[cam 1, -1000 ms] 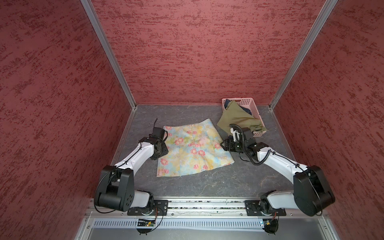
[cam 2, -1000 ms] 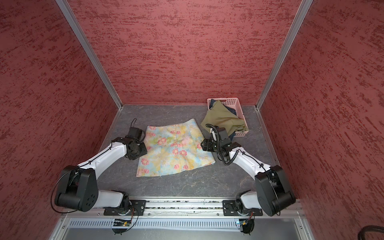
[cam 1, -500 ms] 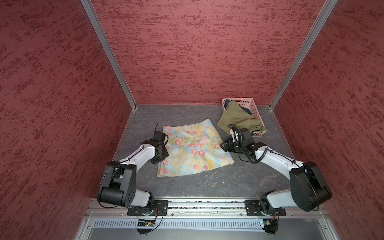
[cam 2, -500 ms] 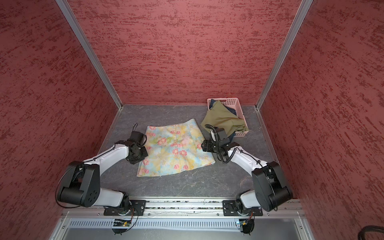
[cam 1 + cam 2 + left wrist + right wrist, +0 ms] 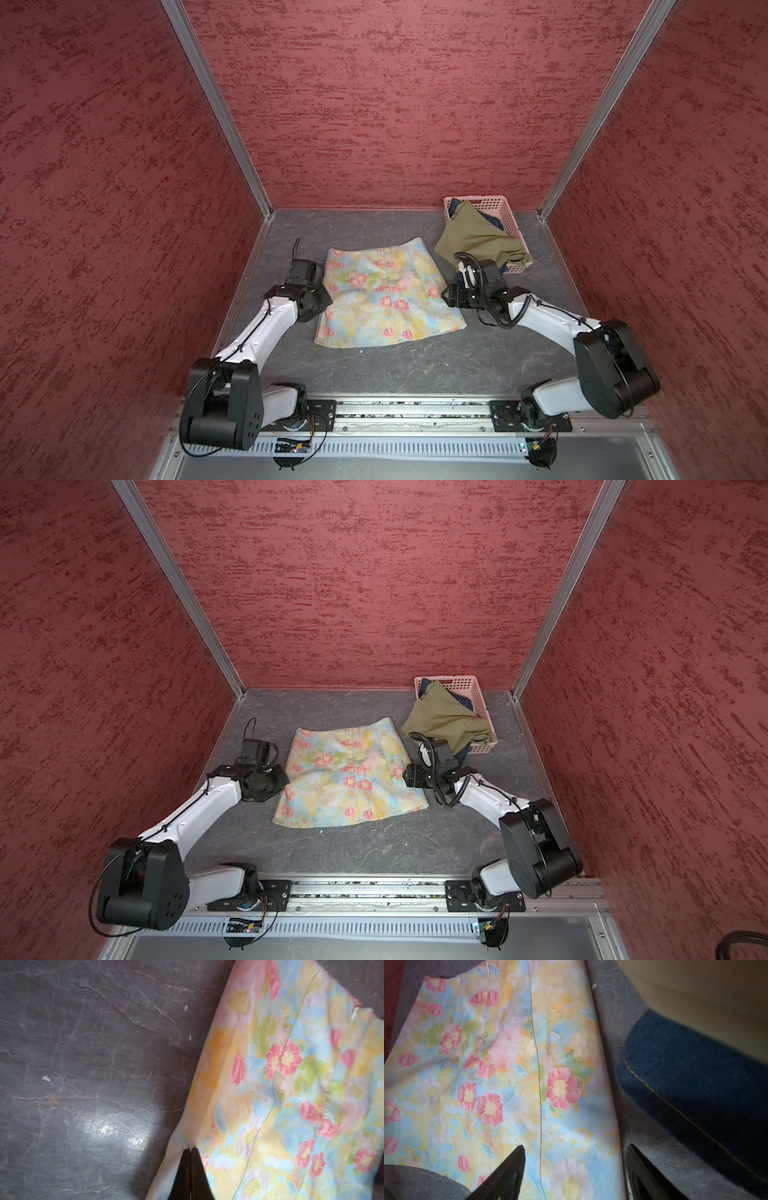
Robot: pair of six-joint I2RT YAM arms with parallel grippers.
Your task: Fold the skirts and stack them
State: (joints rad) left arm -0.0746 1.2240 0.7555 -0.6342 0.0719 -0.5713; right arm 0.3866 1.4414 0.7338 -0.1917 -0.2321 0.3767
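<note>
floral skirt (image 5: 386, 291): spread flat on the desk (image 5: 374, 365)
left hand (image 5: 326, 297): at its left edge
right hand (image 5: 444, 296): at its right edge
olive skirt (image 5: 473, 243): draped over the pink basket (image 5: 500, 208) rim

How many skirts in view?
3: floral skirt spread flat, centre; olive skirt draped over the pink basket; denim skirt beneath it, partly inside. More may be hidden there.

White tubular arm links (image 5: 266, 332), black rounded joint housings (image 5: 220, 403). Black coiled cable (image 5: 519, 313) loops behind the right claw (image 5: 575, 1147); its fingers (image 5: 508, 1167) black, tapered.
</note>
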